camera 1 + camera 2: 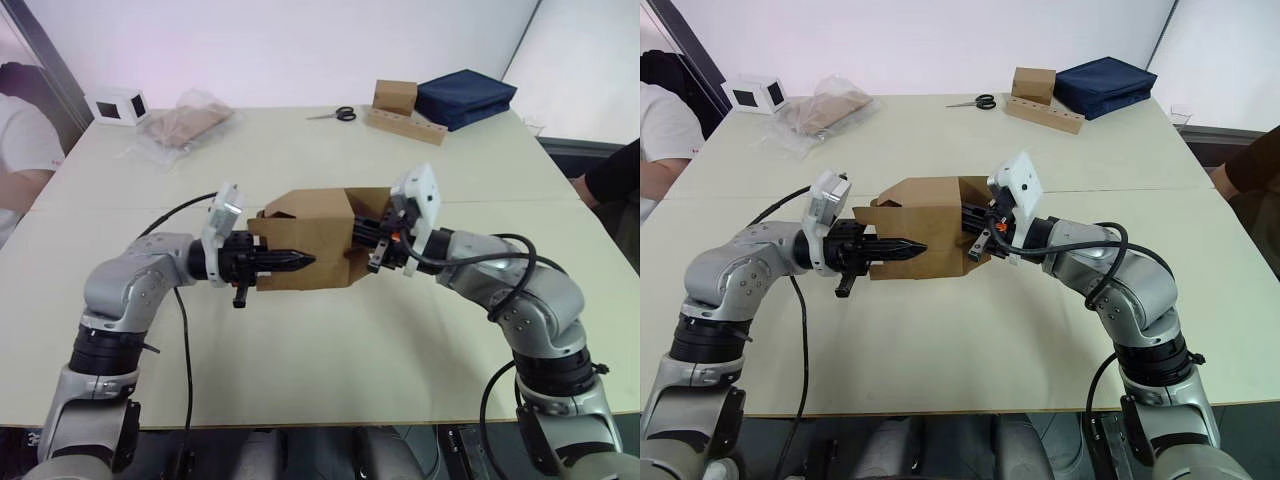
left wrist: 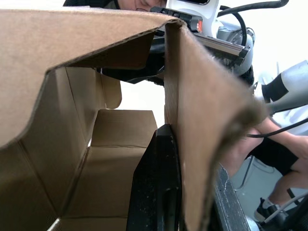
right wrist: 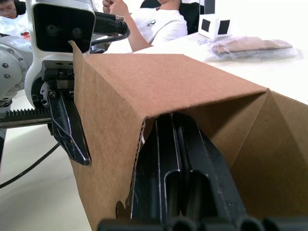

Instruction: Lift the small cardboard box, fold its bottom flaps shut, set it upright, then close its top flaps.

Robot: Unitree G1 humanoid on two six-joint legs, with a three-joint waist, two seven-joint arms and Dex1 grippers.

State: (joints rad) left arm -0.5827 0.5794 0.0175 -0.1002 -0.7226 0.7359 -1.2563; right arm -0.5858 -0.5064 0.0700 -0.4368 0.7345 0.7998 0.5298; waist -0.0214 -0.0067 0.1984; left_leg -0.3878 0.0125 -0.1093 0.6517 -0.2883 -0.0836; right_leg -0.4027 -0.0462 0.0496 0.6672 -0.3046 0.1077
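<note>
On your desk [image 1: 300,350]: white cube [image 1: 119,106] at ten o'clock, plastic bag [image 1: 185,124] beside it, scissors [image 1: 336,114] at twelve, navy bag [image 1: 464,96] at one, seated person [image 1: 22,150] at nine.

Lab: table with objects, seated onlookers [image 1: 25,150]

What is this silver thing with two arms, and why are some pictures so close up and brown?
It is a robot. Two pictures come from cameras in its head, looking down at a pale table. Its left gripper and right gripper, each with two black fingers, are at a small cardboard box: the left one holds it, the right one is shut on nothing inside it. The other two pictures come from cameras on its wrists, so close that the brown cardboard nearly covers them. Farther back on the table lie scissors, a plastic bag, a white cube, another brown box and a dark blue bag. People sit beside the table.
</note>
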